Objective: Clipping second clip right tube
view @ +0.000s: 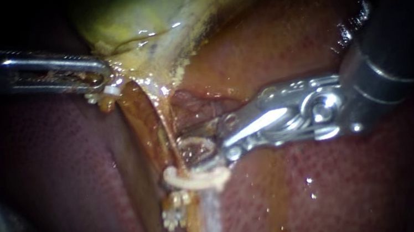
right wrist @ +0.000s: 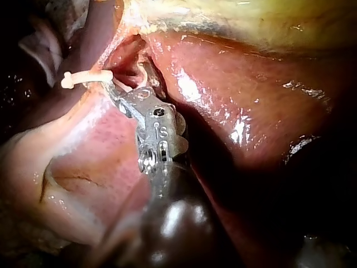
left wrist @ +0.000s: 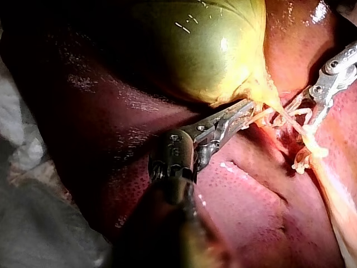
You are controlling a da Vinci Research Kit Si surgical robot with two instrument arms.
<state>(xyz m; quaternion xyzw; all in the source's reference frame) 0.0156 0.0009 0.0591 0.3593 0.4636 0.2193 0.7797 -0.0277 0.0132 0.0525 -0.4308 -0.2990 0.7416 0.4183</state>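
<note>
The tube (view: 167, 131) runs toward us from the gallbladder (view: 156, 12), one white clip (view: 198, 180) already across it. Our right tool (view: 190, 148) is apart, straddling the tube just gallbladder-side of that clip, so the second one's not squeezed yet, we reckon. Meanwhile our left tool (view: 103, 83) is clamped on the gallbladder neck.

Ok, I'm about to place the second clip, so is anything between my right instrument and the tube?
Nothing visible does. The right instrument sits at the tube, between the white clip and the gallbladder; the left instrument grips the gallbladder's neck, off to the side.
</note>
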